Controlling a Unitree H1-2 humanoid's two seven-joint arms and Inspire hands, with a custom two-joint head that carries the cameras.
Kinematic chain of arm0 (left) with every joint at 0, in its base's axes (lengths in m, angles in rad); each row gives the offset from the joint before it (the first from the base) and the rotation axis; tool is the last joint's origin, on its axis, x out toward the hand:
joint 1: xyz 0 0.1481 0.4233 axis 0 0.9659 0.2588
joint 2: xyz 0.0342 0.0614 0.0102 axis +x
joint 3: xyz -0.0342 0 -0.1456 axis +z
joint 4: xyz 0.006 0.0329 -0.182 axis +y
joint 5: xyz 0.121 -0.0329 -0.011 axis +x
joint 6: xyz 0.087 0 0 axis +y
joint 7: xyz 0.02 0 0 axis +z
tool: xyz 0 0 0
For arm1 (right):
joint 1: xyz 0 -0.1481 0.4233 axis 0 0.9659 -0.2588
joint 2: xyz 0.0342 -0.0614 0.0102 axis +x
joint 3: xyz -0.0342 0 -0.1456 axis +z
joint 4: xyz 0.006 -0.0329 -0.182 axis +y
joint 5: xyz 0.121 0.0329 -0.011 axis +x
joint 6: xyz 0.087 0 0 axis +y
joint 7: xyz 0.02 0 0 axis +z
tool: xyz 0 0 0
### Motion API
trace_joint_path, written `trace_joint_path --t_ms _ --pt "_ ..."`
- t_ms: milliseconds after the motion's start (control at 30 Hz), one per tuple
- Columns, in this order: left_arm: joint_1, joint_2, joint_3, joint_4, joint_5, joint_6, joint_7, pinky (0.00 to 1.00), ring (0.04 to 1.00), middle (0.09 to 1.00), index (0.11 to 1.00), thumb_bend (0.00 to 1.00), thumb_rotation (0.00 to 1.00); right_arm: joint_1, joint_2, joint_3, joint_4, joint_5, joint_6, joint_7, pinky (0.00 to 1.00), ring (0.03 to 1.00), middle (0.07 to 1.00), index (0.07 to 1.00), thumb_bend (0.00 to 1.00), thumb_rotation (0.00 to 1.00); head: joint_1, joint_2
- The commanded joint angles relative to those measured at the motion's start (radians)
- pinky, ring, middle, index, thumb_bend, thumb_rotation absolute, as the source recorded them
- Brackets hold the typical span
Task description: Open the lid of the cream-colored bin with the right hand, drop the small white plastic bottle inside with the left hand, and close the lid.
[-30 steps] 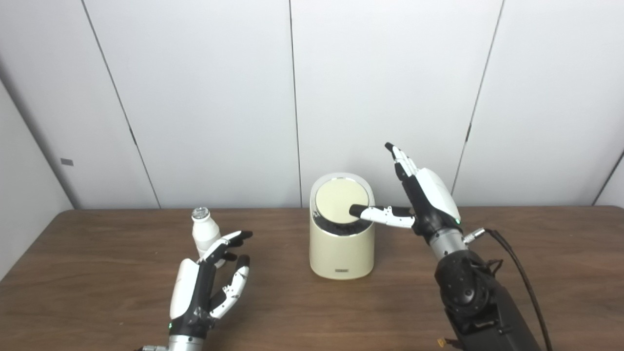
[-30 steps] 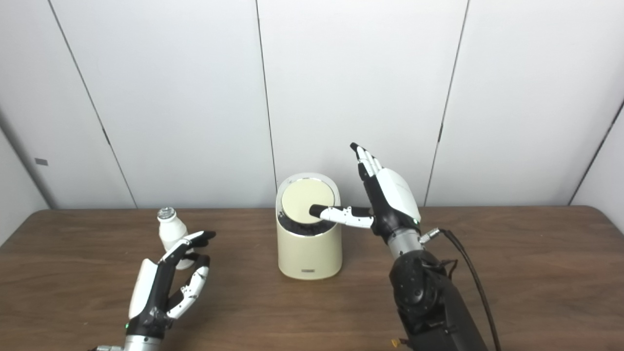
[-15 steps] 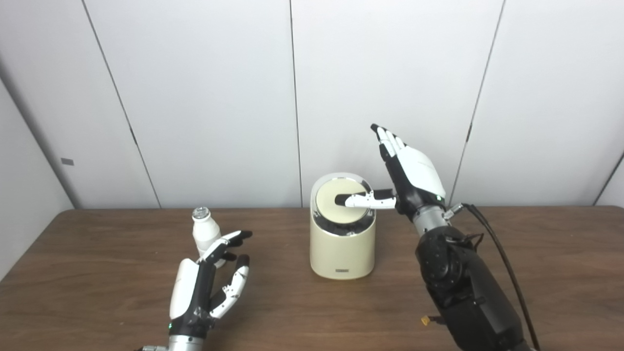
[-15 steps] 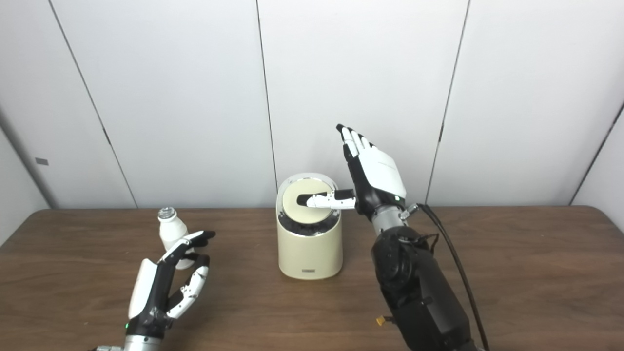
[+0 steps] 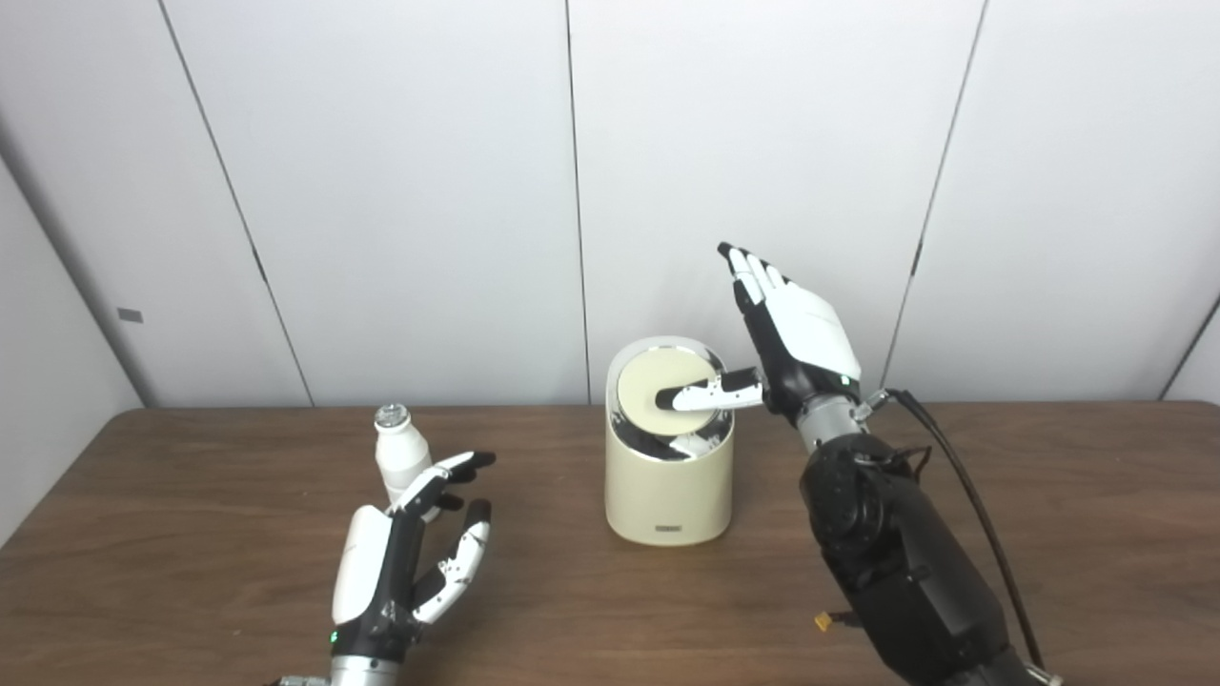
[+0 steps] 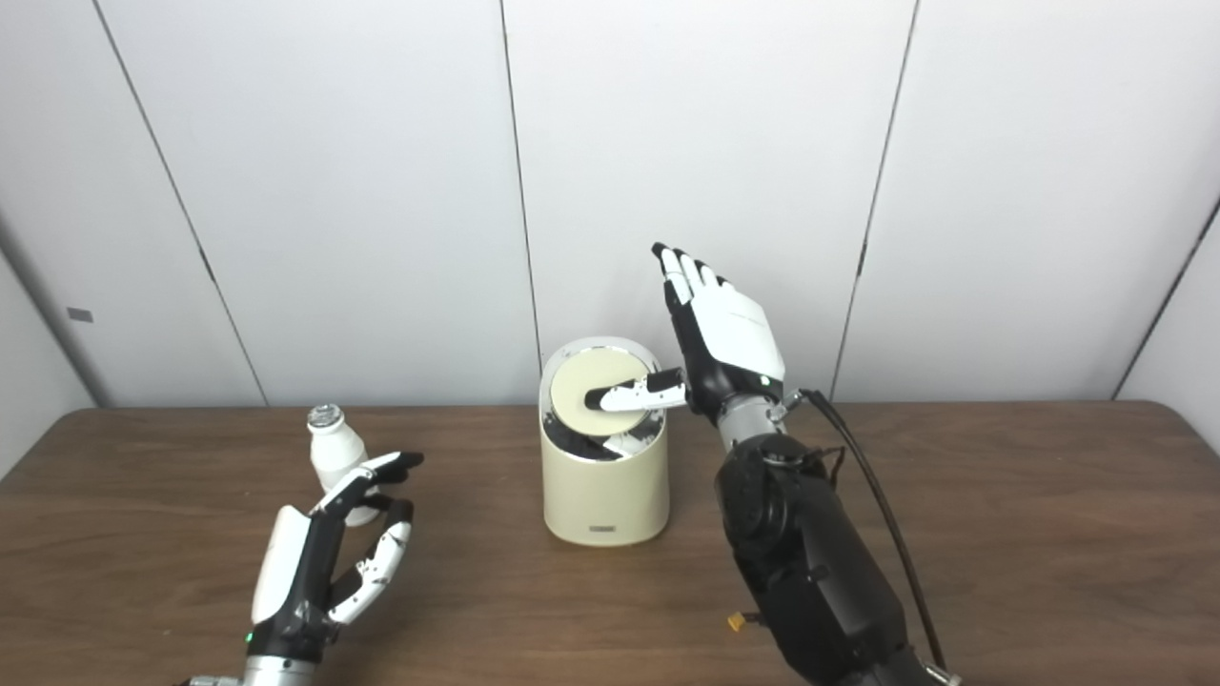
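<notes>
Standing near the middle of the brown wooden table [image 5: 191, 572], the cream-colored bin [image 5: 669, 481] has its round lid [image 5: 658, 386] still closed, and a shiny rim with dark reflections shows in front of it. The right hand [image 5: 796, 338] is above and just to the right of the bin, its fingers [image 5: 753, 276] stretched straight and pointing up toward the white wall panels [image 5: 381, 191], held close together. Its thumb [image 5: 710, 393] sticks out sideways to the left and the dark tip lies on the lid, touching it; the hand grips nothing, it only presses with this thumb. The black right arm [image 5: 896, 553] comes up from the lower right, and a black cable [image 5: 963, 486] runs along it. On the left side of the table the small white plastic bottle [image 5: 400, 460] stands upright with its silvery cap on top, well apart from the bin. The left hand [image 5: 405, 562] is just in front of the bottle, with the palm side turned to the right and the fingers spread apart and a little bent. It holds nothing. Its upper fingertips overlap the lower part of the bottle in both views, but I cannot tell if they really touch it or are only in front of it.
</notes>
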Motion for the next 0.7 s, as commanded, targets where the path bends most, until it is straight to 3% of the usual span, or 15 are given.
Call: trace_joint_path --t_ms 0,667 --pt "0.031 -0.011 -0.002 0.012 -0.008 -0.017 0.021 0.64 0.755 0.780 0.768 0.21 0.63 -0.053 -0.008 0.001 -0.015 -0.015 0.000 -0.012 1.00 1.000 1.000 1.000 1.00 0.37 0.001 0.001" --pt "0.033 -0.008 0.001 0.003 -0.018 -0.014 0.009 0.64 0.758 0.781 0.770 0.21 0.65 -0.029 -0.040 0.030 -0.059 -0.019 0.020 0.077 1.00 1.000 1.000 1.000 1.00 0.39 -0.002 0.012"
